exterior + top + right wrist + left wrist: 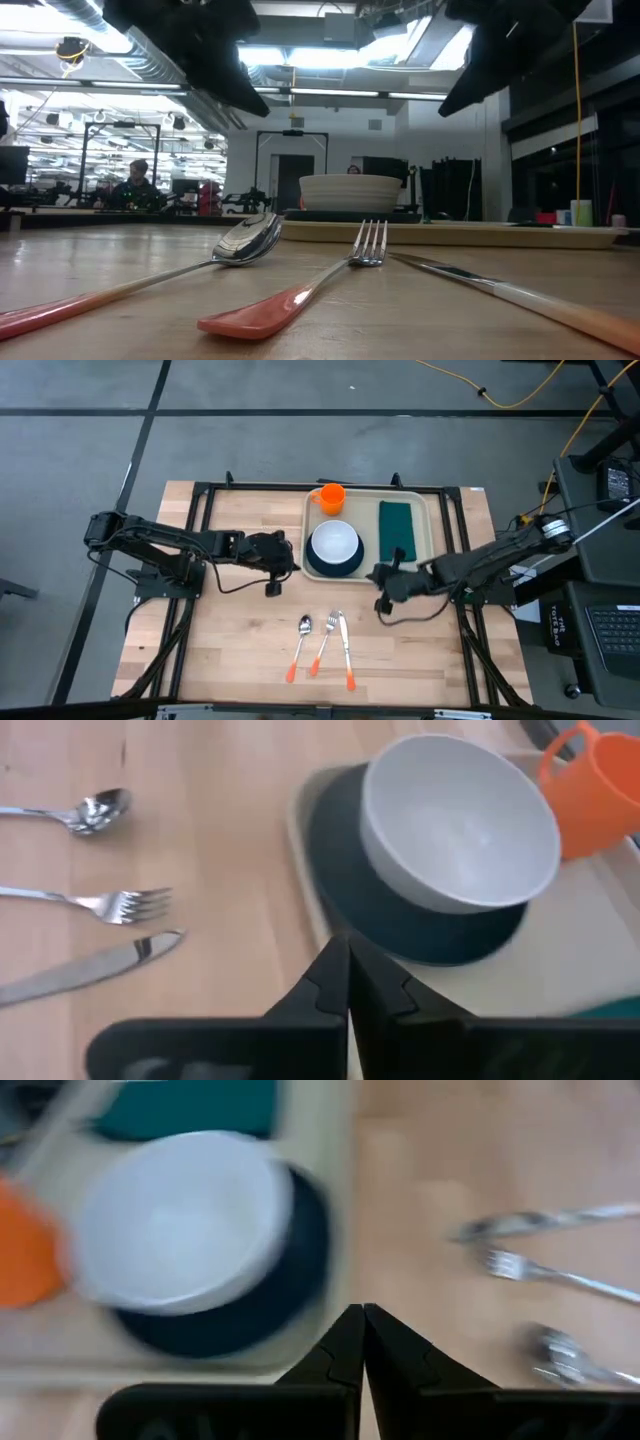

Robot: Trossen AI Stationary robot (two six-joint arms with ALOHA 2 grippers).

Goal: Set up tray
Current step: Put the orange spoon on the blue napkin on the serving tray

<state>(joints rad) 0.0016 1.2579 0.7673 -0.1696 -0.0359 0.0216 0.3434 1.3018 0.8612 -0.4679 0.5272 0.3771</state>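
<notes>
While both tools, left tool [291,557] and right tool [377,576], hover closed and empty, we should approach the cutlery [322,643] at six o'clock of the tray [433,525], itself at the counter's [230,630] twelve o'clock, opening wide first.

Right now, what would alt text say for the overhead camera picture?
A beige tray holds a white bowl on a dark plate, an orange cup and a green napkin; spoon, fork and knife lie nearer.
</notes>
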